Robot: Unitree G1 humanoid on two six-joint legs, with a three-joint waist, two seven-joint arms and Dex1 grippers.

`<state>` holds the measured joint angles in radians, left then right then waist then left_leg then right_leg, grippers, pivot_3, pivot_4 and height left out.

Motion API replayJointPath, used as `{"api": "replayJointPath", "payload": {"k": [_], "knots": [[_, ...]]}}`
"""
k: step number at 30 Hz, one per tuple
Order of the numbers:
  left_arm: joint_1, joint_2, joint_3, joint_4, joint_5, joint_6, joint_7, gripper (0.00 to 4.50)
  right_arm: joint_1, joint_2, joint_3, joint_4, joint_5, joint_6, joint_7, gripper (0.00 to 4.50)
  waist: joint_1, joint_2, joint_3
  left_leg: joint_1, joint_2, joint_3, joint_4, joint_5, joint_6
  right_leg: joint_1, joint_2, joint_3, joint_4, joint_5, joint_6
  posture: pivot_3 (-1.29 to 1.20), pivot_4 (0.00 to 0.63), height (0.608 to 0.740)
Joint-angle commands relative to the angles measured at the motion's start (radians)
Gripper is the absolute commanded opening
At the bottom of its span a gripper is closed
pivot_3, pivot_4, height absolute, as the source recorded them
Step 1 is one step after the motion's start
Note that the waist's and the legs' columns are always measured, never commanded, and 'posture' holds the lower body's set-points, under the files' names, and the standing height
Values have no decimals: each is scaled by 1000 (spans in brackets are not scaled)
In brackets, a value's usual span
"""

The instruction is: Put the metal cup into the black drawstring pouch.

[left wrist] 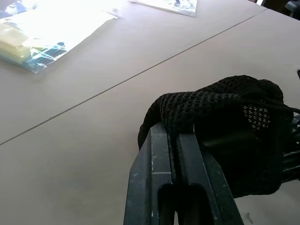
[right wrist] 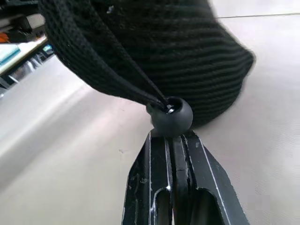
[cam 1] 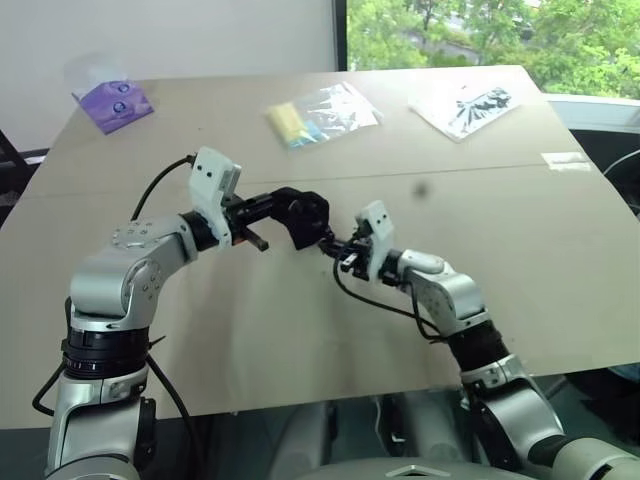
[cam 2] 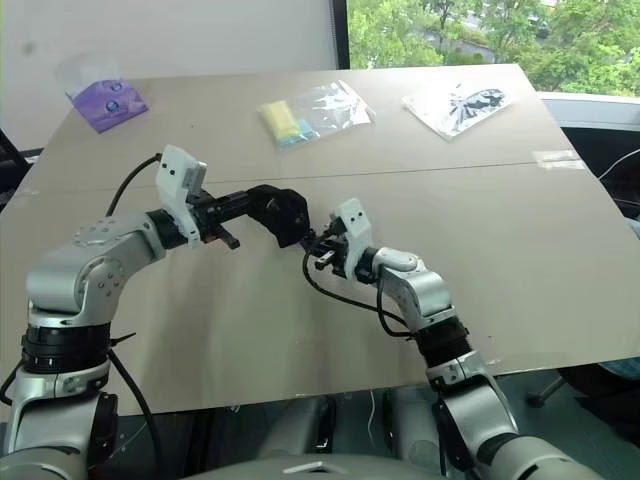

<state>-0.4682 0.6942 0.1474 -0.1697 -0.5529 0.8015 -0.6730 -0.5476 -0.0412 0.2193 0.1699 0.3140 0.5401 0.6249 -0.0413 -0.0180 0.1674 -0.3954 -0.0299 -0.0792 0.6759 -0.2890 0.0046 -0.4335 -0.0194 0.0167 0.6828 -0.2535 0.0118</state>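
Cinching the pouch (cam 1: 298,216), held off the table (cam 1: 520,230) between both grippers.

Left gripper (left wrist: 174,140) is clamped on the mesh fabric, keeping the pouch steady in the air; right gripper (right wrist: 171,140) is pinched on the cord (right wrist: 126,77) just behind its round stopper (right wrist: 171,115), likely so a pull can draw the mouth shut. I cannot see the cup; judging by the pouch's bulge, it may already sit inside.

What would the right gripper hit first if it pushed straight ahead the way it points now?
Probably the round cord stopper right at the right gripper tips, then the black pouch just behind it.
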Motion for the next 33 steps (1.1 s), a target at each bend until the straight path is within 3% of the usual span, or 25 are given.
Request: {"api": "replayJointPath", "payload": {"k": [1, 3, 8, 16, 19, 25, 33], "knots": [[-10, -3, 25, -47, -14, 3, 11, 0, 23, -121, -1, -147, -74, -31, -3, 45, 5, 0, 0, 0, 0, 0, 0, 0, 0, 0, 0, 0, 0, 0, 0, 0, 150, 740], [-8, -23, 29, -52, -22, 11, 30, 0, 27, -293, -14, -250, -174, -41, -2, 45, 9, 0, 0, 0, 0, -1, 1, 0, 0, 0, 0, -1, 0, 0, 0, 0, 150, 740], [1, -87, 3, -96, -45, 30, 54, 0, -63, -572, -47, -353, -287, -78, 48, 45, 1, 1, 0, -1, 0, 0, 3, 0, 0, 0, 0, -1, 1, 0, 0, 0, 150, 740], [-32, -223, 12, -140, -129, 46, 115, 0, -268, -716, -49, -355, -317, -178, 162, 45, 3, 1, 0, 0, 0, 2, 8, 0, 1, 0, 0, 2, 8, 0, 0, 0, 150, 740], [-65, -273, 50, -151, -208, 47, 126, 857, -343, -725, -52, -351, -303, -204, 213, 0, 7, 0, 1, -1, 0, 2, 9, 0, 1, 0, 0, 2, 8, 0, 0, 0, 150, 740], [-203, -314, 72, -139, -287, 57, 171, 3607, -425, -723, -58, -329, -290, -269, 284, 0, 13, 0, 1, -1, 0, 2, 9, 0, 1, 0, 0, 1, 8, 0, 0, 0, 150, 740], [-325, -359, -11, -109, -263, 7, 146, 3607, -433, -694, -75, -344, -235, -311, 332, 0, 27, 0, 1, -1, 0, 2, 10, 0, 1, 0, 0, 1, 8, 0, 0, 0, 150, 740]]}}
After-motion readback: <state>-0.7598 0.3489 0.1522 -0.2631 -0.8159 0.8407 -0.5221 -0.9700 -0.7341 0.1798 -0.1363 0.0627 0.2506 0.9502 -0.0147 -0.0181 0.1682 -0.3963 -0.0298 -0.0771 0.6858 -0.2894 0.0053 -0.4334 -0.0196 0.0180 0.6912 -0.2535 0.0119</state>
